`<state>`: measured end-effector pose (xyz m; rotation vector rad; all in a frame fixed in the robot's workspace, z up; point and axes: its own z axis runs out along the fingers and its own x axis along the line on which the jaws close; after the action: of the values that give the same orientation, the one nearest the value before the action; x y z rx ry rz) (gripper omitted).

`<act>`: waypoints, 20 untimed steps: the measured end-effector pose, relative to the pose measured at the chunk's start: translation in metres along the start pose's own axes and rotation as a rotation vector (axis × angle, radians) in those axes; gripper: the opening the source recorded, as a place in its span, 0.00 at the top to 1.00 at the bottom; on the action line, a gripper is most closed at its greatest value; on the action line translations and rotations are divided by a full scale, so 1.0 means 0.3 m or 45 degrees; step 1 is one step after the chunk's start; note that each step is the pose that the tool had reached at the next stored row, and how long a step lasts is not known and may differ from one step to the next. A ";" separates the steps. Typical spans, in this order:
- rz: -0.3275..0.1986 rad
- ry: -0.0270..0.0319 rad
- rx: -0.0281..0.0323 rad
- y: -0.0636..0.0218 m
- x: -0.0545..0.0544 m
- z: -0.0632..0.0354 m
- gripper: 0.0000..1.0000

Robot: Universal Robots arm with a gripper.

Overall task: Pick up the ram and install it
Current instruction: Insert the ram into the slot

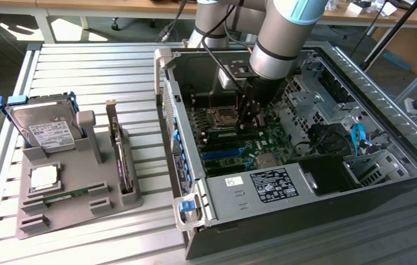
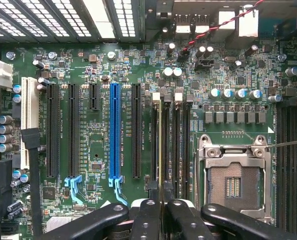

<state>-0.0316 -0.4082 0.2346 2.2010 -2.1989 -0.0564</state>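
Your ram (image 2: 161, 145) shows edge-on in the wrist view. It is a very thin, straight strip with a yellow-green board edge, turned so that you see neither face. It runs lengthwise along the bank of black memory slots (image 2: 177, 145), parallel to them and over the side of the bank away from the processor socket (image 2: 233, 182). You cannot tell whether its lower edge has entered a slot. The gripper (image 2: 162, 210) pinches it, with the two matt black fingers (image 2: 146, 220) closed flat against either side of the strip. Rounded black linkage bars splay out beyond them.

Beneath it lies the glossy green motherboard (image 2: 138, 65), crowded with fine traces and small parts. One long blue slot (image 2: 114, 130) stands among black ones, and a white slot (image 2: 28, 120) sits further out. The socket is a square of bright stamped steel, open, with a fine grid of contacts inside. A row of silver-topped round capacitors (image 2: 236, 93) stands just beside it.

In the exterior view the smooth grey cylindrical arm (image 1: 285, 33) reaches down into the open sheet-metal case (image 1: 385, 94). The case lies on its side on a ribbed aluminium table (image 1: 83, 66).

On the exterior view's left, well apart from the case, sits a grey plastic holder (image 1: 76, 215). It carries an upright hard drive (image 1: 43, 130), an upright dark expansion card (image 1: 120, 160), a small square silver chip (image 1: 44, 176) and another narrow green board (image 1: 69, 196) lying flat.
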 end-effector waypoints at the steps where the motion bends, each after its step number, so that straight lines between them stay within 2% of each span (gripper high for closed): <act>1: 0.004 -0.0002 0.0000 0.000 0.000 0.000 0.88; 6: 0.034 -0.0017 0.0002 0.000 0.000 -0.002 0.88; 9: 0.034 -0.0016 0.0001 0.001 0.000 -0.030 0.88; 14: -0.041 0.0017 -0.0002 0.001 0.000 -0.030 0.88; 20: -0.041 0.0017 -0.0002 0.001 0.003 -0.029 0.88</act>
<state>-0.0315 -0.4092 0.2434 2.2358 -2.1629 -0.0558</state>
